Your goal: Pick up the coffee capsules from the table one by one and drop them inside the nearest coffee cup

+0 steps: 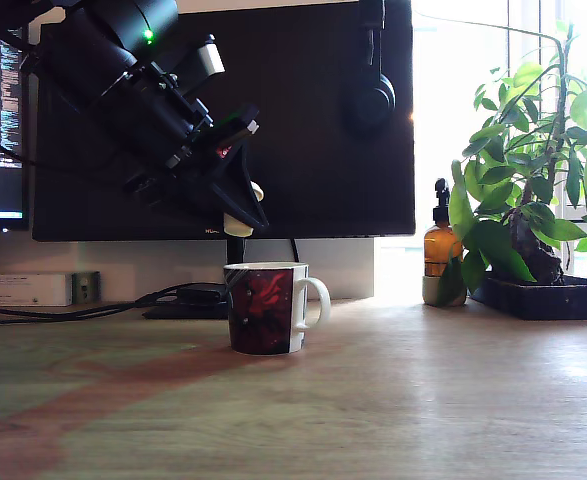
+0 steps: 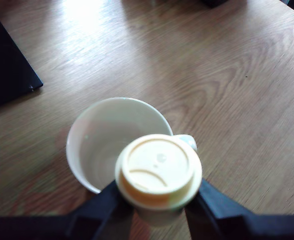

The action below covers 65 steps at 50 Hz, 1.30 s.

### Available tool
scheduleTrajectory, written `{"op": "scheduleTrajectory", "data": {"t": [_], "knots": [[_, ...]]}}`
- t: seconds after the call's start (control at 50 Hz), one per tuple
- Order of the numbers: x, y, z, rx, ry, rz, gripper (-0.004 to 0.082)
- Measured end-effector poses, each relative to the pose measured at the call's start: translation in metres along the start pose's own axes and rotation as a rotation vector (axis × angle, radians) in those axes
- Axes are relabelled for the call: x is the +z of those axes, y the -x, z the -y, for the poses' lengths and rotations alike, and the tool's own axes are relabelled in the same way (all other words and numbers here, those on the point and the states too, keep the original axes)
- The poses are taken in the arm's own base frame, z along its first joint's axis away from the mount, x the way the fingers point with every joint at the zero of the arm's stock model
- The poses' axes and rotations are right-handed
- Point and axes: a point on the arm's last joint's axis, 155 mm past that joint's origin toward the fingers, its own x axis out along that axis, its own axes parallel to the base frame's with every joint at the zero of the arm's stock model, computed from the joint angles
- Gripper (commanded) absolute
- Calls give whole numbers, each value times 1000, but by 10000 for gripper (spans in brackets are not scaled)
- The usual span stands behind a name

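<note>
**Capsule held over the cup, ready to drop**

Capsule [image 2: 159,172] first: the cream-white pod sits pinched between the two dark fingers of the claw [image 1: 241,215], foil face toward the wrist camera, so the claw is closed narrow around it. It hangs in the air, clear of the rim of the coffee cup [image 1: 263,308], a little way above it.

From the wrist view the pod overlaps the handle side of the cup's mouth rather than its middle. To my eye the drop would go better after a small shift toward the centre of the opening and a slight descent, then a plain parting of the fingers, so the pod cannot clip the white rim and bounce out.

The cup's white interior shows nothing in the part I can see; the pod hides the rest.

The cup stands upright on the table [image 1: 423,400], well in from its near edge, handle toward the exterior view's right. An amber pump bottle [image 1: 440,250] stands near the far edge.
</note>
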Motion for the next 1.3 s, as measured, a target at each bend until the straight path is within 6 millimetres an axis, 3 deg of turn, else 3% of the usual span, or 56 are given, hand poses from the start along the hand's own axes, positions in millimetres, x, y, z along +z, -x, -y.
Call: {"op": "scheduleTrajectory", "data": {"t": [1.08, 1.3], "knots": [[2, 2, -18, 89, 5, -5, 181], [26, -4, -21, 93, 7, -10, 181]]}}
